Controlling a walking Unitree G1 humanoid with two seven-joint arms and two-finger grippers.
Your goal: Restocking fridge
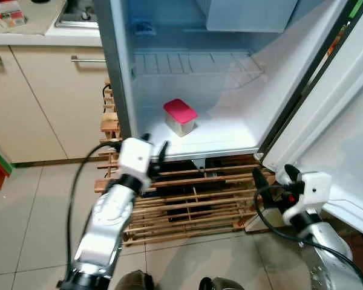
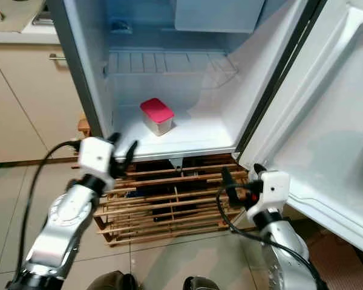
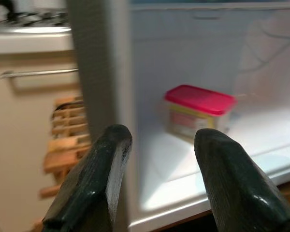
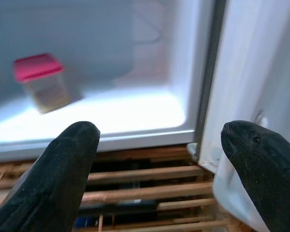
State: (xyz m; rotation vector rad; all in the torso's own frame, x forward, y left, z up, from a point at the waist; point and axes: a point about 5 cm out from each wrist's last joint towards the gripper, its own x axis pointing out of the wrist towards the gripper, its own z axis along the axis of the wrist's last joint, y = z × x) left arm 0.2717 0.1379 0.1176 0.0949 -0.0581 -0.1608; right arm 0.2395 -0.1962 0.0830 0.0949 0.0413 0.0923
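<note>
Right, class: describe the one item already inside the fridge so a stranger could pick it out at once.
Find the open fridge standing on a slatted wooden rack. On its white bottom floor, below the wire shelf, sits a small tub. Its bright pink-red lid marks it out against the pale interior.

one container [image 1: 179,116], one fridge [image 1: 230,136], seemingly one rack [image 1: 187,202]

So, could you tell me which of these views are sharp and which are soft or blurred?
Both eye views are fairly sharp; the red-lidded container is crisp on the bright fridge floor. Left wrist view: container and cabinet soft, open left gripper clearer. Right wrist view: open right gripper fairly crisp, container blurred.
</note>
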